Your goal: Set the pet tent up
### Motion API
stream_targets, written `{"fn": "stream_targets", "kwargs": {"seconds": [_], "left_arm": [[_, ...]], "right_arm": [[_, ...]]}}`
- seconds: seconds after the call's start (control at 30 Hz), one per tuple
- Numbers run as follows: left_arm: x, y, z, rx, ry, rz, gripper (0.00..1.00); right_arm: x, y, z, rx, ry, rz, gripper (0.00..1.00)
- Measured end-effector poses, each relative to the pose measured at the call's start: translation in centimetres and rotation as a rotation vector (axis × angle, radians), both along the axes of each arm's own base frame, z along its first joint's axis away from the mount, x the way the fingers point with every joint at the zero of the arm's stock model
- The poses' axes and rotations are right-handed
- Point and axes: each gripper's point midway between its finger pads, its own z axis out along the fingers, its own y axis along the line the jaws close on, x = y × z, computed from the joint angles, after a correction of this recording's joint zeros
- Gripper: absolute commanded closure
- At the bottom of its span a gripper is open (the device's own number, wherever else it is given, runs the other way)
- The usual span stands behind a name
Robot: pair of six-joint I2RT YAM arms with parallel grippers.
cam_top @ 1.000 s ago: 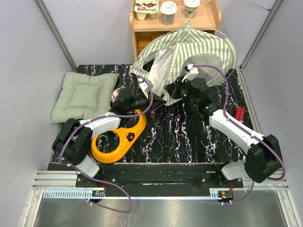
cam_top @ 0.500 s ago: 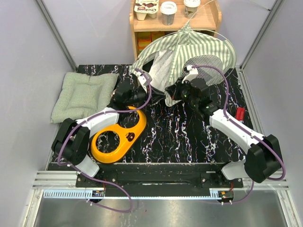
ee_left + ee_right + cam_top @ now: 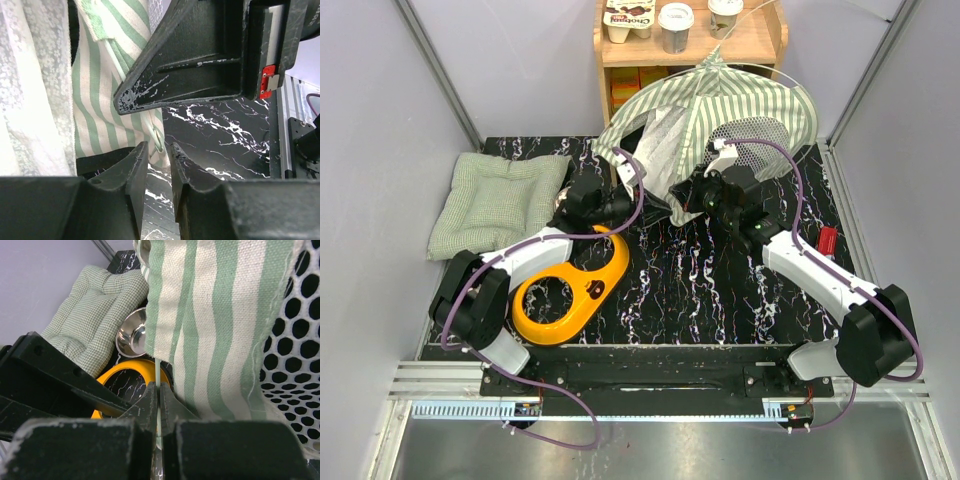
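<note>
The pet tent (image 3: 720,110), striped sage green and white with a white mesh panel, stands half raised at the back of the table. My right gripper (image 3: 158,390) is shut on one of its thin white poles (image 3: 158,371), just below the striped fabric (image 3: 215,325). In the top view that gripper (image 3: 688,197) sits under the tent's front edge. My left gripper (image 3: 159,152) is open by a narrow gap with nothing between the fingers. A small fabric loop (image 3: 158,136) at the tent's hem lies just past its tips. The left gripper (image 3: 618,205) is close to the tent's left corner.
A green quilted cushion (image 3: 498,200) lies at the back left. A yellow bowl holder (image 3: 570,290) lies by the left arm, with a steel bowl (image 3: 563,203) behind it. A wooden shelf (image 3: 690,50) with cups stands behind the tent. A small red object (image 3: 827,240) lies at the right.
The left gripper's jaws have parted a little, and it shifted slightly near the tent's left corner. The tent's left side has changed shape. The right gripper has kept its grip.
</note>
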Motion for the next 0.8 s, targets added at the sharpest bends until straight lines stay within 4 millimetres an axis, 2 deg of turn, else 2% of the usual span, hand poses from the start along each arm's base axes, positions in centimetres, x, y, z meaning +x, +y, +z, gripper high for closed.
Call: {"fn": "stream_targets", "kwargs": {"seconds": [0.13, 0.2, 0.27, 0.3, 0.33, 0.57, 0.8], "left_arm": [[-0.3, -0.1, -0.6, 0.019, 0.013, -0.006, 0.75], [-0.5, -0.2, -0.8, 0.025, 0.016, -0.012, 0.81], [-0.6, -0.3, -0.8, 0.028, 0.017, -0.015, 0.9], [-0.6, -0.4, -0.9, 0.031, 0.015, -0.015, 0.98], [-0.6, -0.3, -1.0, 0.035, 0.014, -0.014, 1.0], [-0.6, -0.3, -1.2, 0.047, 0.032, -0.014, 1.0], [-0.2, -0.4, -0.1, 0.071, 0.062, -0.005, 1.0]], "right_arm": [[0.0, 0.0, 0.0, 0.0, 0.0, 0.0, 1.0], [0.0, 0.0, 0.0, 0.0, 0.0, 0.0, 1.0], [0.0, 0.0, 0.0, 0.0, 0.0, 0.0, 1.0], [0.0, 0.0, 0.0, -0.001, 0.001, 0.0, 1.0], [0.0, 0.0, -0.1, -0.003, 0.004, 0.0, 1.0], [-0.1, -0.1, -0.4, -0.014, 0.011, 0.001, 1.0], [-0.1, -0.1, -0.4, -0.034, -0.01, 0.016, 1.0]]}}
